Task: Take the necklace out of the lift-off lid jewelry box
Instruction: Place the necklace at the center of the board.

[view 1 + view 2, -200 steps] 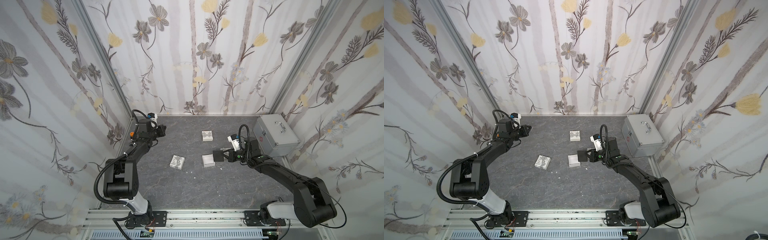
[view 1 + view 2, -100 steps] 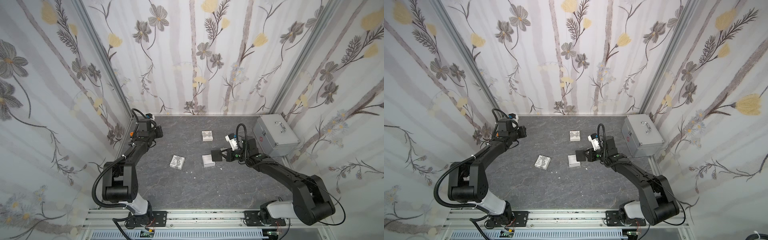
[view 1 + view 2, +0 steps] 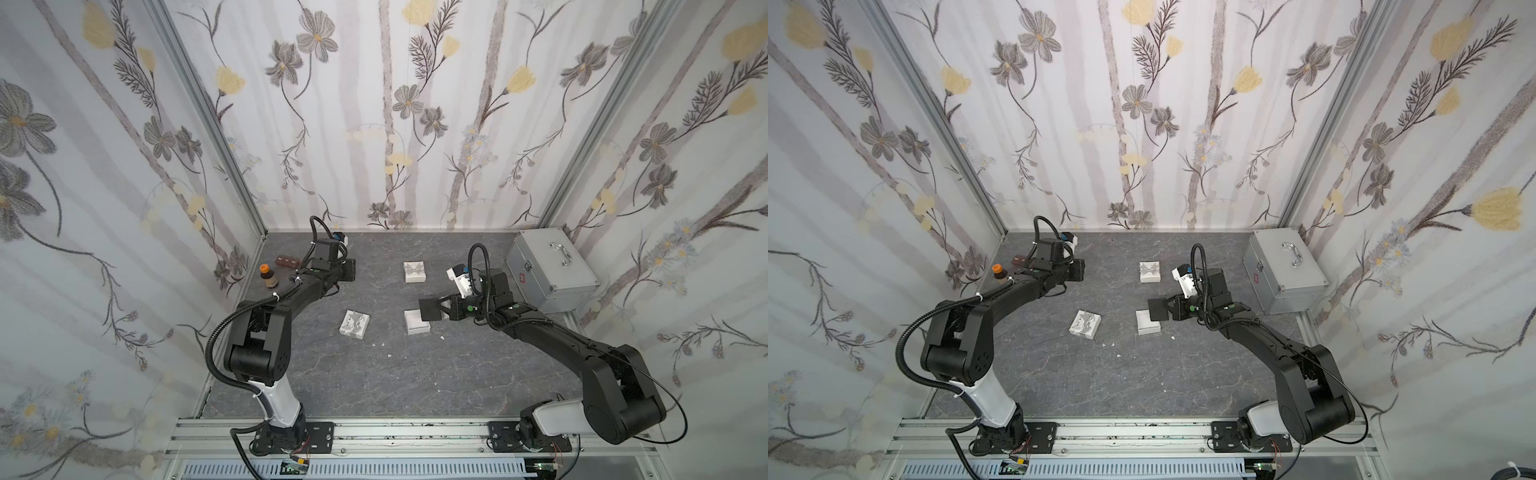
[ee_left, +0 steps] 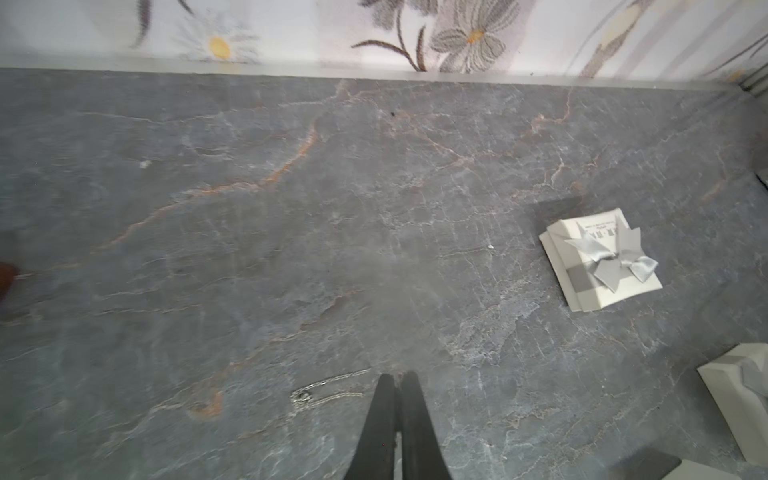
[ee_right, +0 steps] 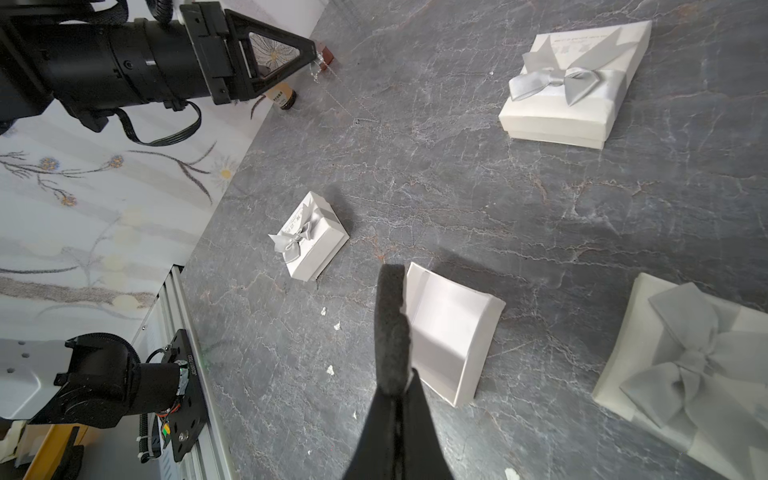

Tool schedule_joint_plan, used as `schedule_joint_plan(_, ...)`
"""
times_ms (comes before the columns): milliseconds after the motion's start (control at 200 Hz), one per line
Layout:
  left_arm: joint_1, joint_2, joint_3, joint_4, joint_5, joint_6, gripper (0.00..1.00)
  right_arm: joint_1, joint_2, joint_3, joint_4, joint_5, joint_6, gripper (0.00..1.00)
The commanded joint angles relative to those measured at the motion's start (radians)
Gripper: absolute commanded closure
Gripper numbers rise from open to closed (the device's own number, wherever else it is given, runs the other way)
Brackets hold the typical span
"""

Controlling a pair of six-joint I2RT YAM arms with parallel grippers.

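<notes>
The jewelry box's open white base [image 3: 417, 325] [image 5: 449, 332] lies mid-table, and its inside shows bare. My right gripper [image 3: 442, 309] [image 5: 401, 386] hovers just right of it, shut on a dark foam pad [image 3: 429, 309] [image 5: 390, 324]. A lid with a grey bow [image 5: 685, 365] lies close by the base. The necklace [image 4: 328, 390] [image 5: 365, 120], a thin silver chain, trails on the table at the back left. One end of it is pinched in my shut left gripper [image 3: 351, 270] [image 4: 398, 376]. The chain is too fine to show in the top views.
Two closed white boxes with grey bows [image 3: 414, 272] [image 3: 354, 325] sit on the grey table. A silver metal case [image 3: 548, 266] stands at the back right. A small orange-capped bottle [image 3: 269, 276] and a brown block [image 3: 287, 261] are by the left wall. White crumbs [image 3: 388, 355] dot the middle.
My left gripper has shifted a little near the back left wall. The right gripper, still holding the foam pad, has edged slightly left over the open base.
</notes>
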Motion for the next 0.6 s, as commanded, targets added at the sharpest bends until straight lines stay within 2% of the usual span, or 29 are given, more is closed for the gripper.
schedule_joint_plan(0,-0.026,0.053,0.036,0.024,0.040,-0.032,0.96,0.002,0.009,0.013,0.000,0.013,-0.010,1.00)
schedule_joint_plan(125,-0.065,0.115,0.078,0.014,0.065,-0.042,0.88,0.009,0.021,0.022,-0.010,0.020,-0.006,1.00)
schedule_joint_plan(245,-0.088,0.139,0.099,-0.002,0.082,-0.042,0.69,0.015,0.030,0.035,-0.018,0.020,-0.005,1.00)
schedule_joint_plan(390,-0.105,0.102,0.066,0.008,0.066,-0.026,0.45,0.023,0.065,0.047,-0.026,0.018,-0.003,1.00)
schedule_joint_plan(505,-0.109,0.045,0.023,0.008,0.044,-0.018,0.38,0.027,0.080,0.056,-0.027,0.017,0.001,1.00)
schedule_joint_plan(600,-0.115,-0.016,-0.038,0.016,0.028,-0.016,0.37,0.034,0.091,0.060,-0.027,0.018,0.009,1.00)
